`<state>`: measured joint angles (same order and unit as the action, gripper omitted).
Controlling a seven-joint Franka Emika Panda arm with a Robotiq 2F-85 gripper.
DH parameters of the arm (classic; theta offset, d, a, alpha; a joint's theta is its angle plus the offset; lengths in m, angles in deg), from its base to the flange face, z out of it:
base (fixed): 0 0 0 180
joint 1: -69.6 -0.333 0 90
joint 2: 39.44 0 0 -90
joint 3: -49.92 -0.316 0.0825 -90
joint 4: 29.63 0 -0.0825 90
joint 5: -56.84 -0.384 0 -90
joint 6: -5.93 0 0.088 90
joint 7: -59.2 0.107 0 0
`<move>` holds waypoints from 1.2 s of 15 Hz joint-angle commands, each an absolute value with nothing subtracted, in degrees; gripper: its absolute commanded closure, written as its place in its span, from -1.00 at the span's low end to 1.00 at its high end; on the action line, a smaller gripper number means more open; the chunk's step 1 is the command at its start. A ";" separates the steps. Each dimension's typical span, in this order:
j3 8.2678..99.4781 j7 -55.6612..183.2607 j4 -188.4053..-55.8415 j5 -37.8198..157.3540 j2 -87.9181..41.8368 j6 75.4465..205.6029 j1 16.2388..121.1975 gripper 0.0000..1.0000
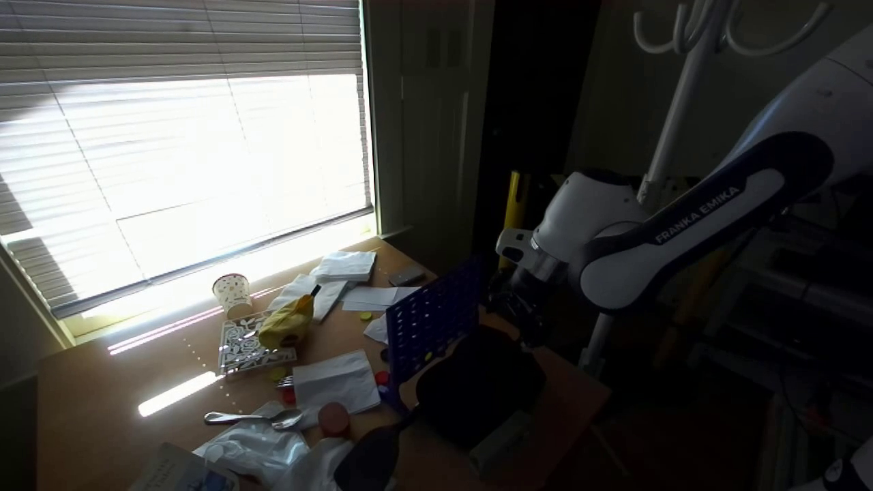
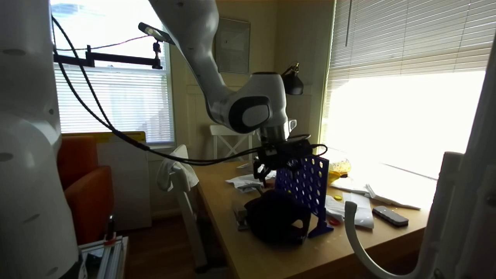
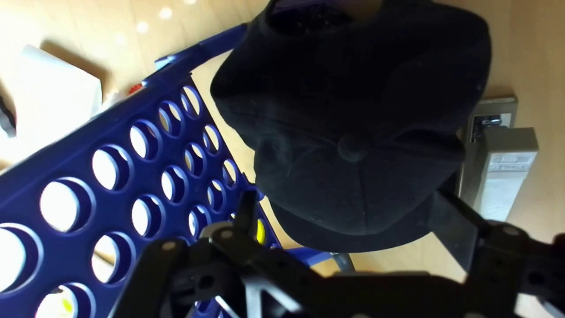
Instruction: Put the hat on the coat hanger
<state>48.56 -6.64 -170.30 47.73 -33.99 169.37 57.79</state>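
Note:
The hat, a black cap, lies on the table beside the blue holed frame. It shows in both exterior views (image 1: 487, 385) (image 2: 273, 217) and fills the middle of the wrist view (image 3: 353, 176), its brim towards the gripper. My gripper is above the hat in both exterior views (image 1: 520, 310) (image 2: 278, 176). In the wrist view the gripper (image 3: 346, 205) is open, its fingers wide apart with nothing held between them. The coat hanger is a white pole with curved hooks behind the arm in an exterior view (image 1: 678, 102); it stands close at the right in an exterior view (image 2: 461, 193).
The blue holed frame (image 3: 167, 176) stands upright close to the hat and gripper. A grey box (image 3: 503, 176) lies against the hat's other side. A black spatula (image 1: 372, 457), papers (image 1: 337, 389), a yellow cloth thing (image 1: 290, 324) and a cup (image 1: 232, 294) are on the table (image 1: 89, 423).

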 commanded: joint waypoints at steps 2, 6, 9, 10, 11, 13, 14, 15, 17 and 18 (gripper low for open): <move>45.03 -25.35 -166.37 35.41 -29.98 167.22 61.61 -1.00; 40.63 -29.19 -166.50 36.92 -30.12 165.66 68.11 -1.00; 42.05 -25.32 -168.59 41.75 -32.04 164.53 68.47 -1.00; 41.72 -25.80 -168.59 41.16 -31.80 164.27 68.90 -1.00; 41.57 -26.30 -168.63 40.95 -31.46 164.18 69.13 -1.00; 40.31 -29.12 -168.55 38.28 -31.11 163.36 69.68 -1.00; 39.90 -29.64 -168.62 37.80 -31.11 163.06 69.76 -1.00; 39.30 -30.55 -168.61 36.98 -31.14 162.57 69.97 -1.00; 38.84 -31.00 -168.64 36.79 -31.05 162.48 69.92 -0.84; 38.68 -31.26 -168.63 36.81 -30.94 162.65 69.91 -0.82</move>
<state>40.12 -28.27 -168.36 38.85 -30.63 163.51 68.80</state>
